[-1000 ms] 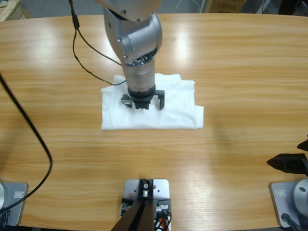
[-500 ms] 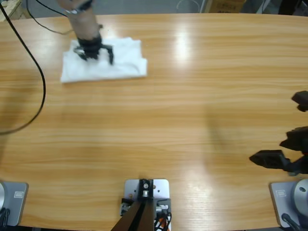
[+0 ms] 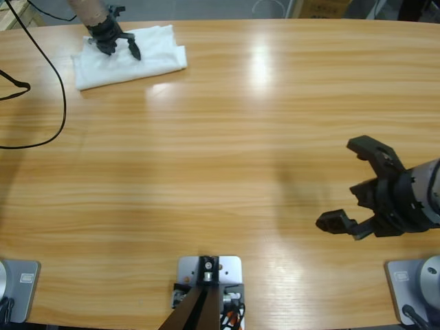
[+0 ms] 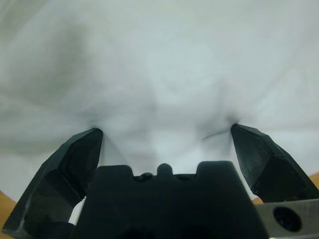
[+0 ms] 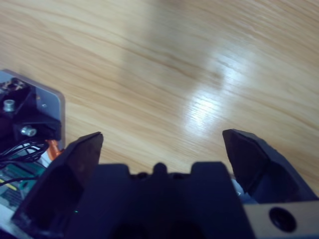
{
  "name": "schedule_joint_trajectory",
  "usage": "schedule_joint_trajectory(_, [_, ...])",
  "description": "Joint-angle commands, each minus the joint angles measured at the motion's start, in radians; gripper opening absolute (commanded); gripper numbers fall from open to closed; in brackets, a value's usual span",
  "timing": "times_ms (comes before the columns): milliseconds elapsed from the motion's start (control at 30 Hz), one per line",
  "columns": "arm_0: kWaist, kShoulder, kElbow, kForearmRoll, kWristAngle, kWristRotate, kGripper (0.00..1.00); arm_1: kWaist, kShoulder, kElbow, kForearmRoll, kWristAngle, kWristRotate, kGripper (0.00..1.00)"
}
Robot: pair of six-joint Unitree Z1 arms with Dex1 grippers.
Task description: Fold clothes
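One folded white cotton T-shirt (image 3: 130,56) seems finished; we press it with left gripper (image 3: 118,42) (both grippers' jaws apart).

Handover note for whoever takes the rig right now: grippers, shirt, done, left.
Left gripper: open, jaws pressed down on the T-shirt, nothing clamped.
Right gripper: open, empty, above bare table at the right side.
T-shirt: folded into a compact rectangle at the table's far left corner.
Done: folding looks complete.
Left: lift the left gripper off, probably retract both arms.
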Motion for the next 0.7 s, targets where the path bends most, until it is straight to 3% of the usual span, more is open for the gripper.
schedule_joint_trajectory(33, [0.016,0.110,-0.093,0.012,0.047,0.121,0.996,-0.020,0.054,0.014,-0.017,0.027,-0.038,1.000])
schedule_joint_trajectory(167, [0.044,0.086,-0.106,0.015,0.071,-0.017,0.996,-0.020,0.060,0.018,-0.025,0.034,-0.043,1.000])
schedule_joint_trajectory(300, [0.036,0.008,-0.136,0.035,0.076,-0.020,0.996,-0.020,0.045,0.019,-0.025,0.033,-0.044,1.000])
schedule_joint_trajectory(500, [-0.004,-0.258,-0.121,0.087,0.112,-0.030,0.996,-0.020,-0.003,0.004,-0.013,0.024,-0.043,1.000])
schedule_joint_trajectory(600, [-0.017,-0.392,-0.086,0.163,0.111,-0.160,0.996,-0.020,-0.043,0.001,0.001,0.017,-0.035,1.000])
schedule_joint_trajectory(700, [-0.061,-0.512,0.029,0.267,0.112,-0.210,0.998,-0.020,-0.044,-0.034,0.110,-0.042,-0.043,1.000])
